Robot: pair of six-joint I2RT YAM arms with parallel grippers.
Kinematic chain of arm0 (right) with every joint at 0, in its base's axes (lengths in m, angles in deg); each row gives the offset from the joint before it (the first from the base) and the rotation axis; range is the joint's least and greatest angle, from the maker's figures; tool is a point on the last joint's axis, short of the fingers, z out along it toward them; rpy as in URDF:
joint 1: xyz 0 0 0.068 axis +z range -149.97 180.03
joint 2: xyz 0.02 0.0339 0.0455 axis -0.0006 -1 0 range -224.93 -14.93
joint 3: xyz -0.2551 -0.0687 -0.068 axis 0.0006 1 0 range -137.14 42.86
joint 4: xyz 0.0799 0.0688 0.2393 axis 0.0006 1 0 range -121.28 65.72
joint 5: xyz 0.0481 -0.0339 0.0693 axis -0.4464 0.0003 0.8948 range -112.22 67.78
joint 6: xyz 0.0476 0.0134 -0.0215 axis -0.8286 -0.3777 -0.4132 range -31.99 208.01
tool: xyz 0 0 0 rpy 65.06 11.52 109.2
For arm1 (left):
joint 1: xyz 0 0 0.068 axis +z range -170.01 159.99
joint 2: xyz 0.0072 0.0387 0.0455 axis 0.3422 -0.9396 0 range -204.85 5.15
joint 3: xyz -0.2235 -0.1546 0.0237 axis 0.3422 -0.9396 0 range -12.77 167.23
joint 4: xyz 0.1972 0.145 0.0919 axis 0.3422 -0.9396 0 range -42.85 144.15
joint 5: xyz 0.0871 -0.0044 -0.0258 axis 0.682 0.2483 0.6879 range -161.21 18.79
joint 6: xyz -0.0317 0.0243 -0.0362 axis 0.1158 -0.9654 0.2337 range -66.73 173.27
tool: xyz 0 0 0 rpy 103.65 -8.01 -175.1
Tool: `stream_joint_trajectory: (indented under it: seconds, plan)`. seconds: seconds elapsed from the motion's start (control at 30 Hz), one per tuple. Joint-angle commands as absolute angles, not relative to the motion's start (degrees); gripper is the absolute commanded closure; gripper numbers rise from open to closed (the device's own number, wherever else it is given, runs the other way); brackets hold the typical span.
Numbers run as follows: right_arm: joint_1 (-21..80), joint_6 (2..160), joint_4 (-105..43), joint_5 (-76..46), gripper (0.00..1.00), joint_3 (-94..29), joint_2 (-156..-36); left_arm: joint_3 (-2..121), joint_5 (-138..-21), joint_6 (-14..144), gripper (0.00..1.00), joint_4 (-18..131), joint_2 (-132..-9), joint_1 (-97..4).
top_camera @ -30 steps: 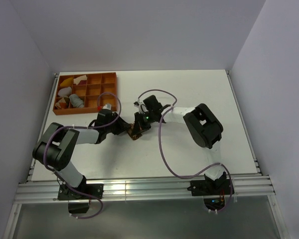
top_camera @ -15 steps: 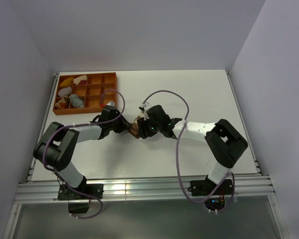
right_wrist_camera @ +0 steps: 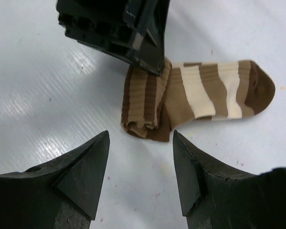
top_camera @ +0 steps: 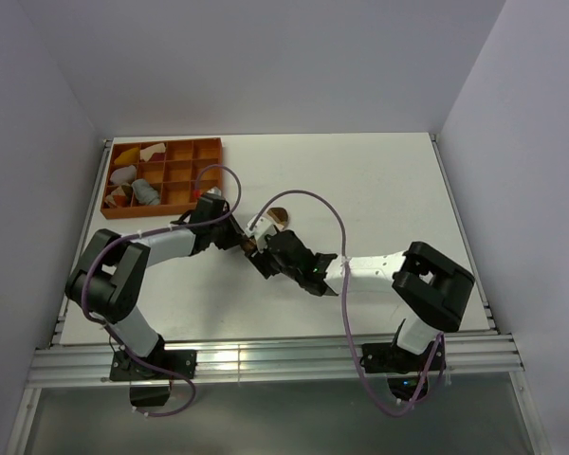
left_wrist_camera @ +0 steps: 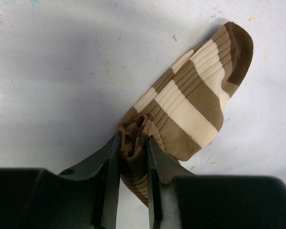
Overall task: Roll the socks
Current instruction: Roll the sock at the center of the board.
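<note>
The brown sock with white stripes [top_camera: 279,217] lies on the table, its cuff end rolled up and its toe stretched out flat. My left gripper [left_wrist_camera: 133,140] is shut on the rolled end of this sock [left_wrist_camera: 190,105]. My right gripper [right_wrist_camera: 140,143] stands open just short of the roll, touching nothing, and the sock [right_wrist_camera: 200,90] lies beyond its fingertips. In the top view the right gripper [top_camera: 266,258] sits just to the near side of the left gripper [top_camera: 243,241]. The grey sock [top_camera: 145,192] lies in a compartment of the orange tray.
The orange compartment tray [top_camera: 204,144] stands at the back left of the table with yellow and white cloth pieces [top_camera: 123,174] in it. The left gripper's body [right_wrist_camera: 128,33] fills the top of the right wrist view, close above the roll.
My right gripper has opened, let go of the sock and risen a little. My left gripper keeps its hold on the rolled end, and the toe now lies stretched out.
</note>
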State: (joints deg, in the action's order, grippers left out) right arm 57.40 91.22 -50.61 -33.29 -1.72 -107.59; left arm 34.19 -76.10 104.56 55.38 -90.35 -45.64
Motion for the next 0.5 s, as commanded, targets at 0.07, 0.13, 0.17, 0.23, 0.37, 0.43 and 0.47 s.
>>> stream_joint_trajectory:
  seconds: [0.07, 0.13, 0.17, 0.23, 0.37, 0.43, 0.47]
  plan:
    - [59.01, 96.36, -57.12, -35.85, 0.37, -4.95, -110.19, 36.71, -75.87, 101.7, 0.85, 51.34, -91.61, -45.76]
    - [59.09, 96.98, -57.2, -35.67, 0.37, -5.65, -111.43, 36.98, -76.05, 101.61, 0.85, 51.16, -91.7, -45.76]
    - [59.09, 97.15, -57.73, -35.06, 0.38, -5.83, -112.31, 37.24, -76.31, 101.52, 0.86, 51.07, -91.7, -45.76]
    - [59.36, 97.42, -57.91, -34.61, 0.38, -6.18, -113.1, 37.59, -76.4, 101.35, 0.86, 50.64, -91.96, -45.76]
    - [60.23, 98.65, -58.08, -36.36, 0.38, -7.5, -115.91, 38.12, -77.01, 101.17, 0.86, 50.46, -92.49, -45.76]
    - [60.41, 99.26, -58.35, -37.24, 0.39, -7.68, -116.79, 38.12, -77.45, 101.35, 0.86, 50.63, -92.75, -45.76]
    - [60.67, 99.44, -58.26, -37.6, 0.39, -8.03, -117.75, 38.29, -77.63, 101.35, 0.86, 50.55, -92.76, -45.76]
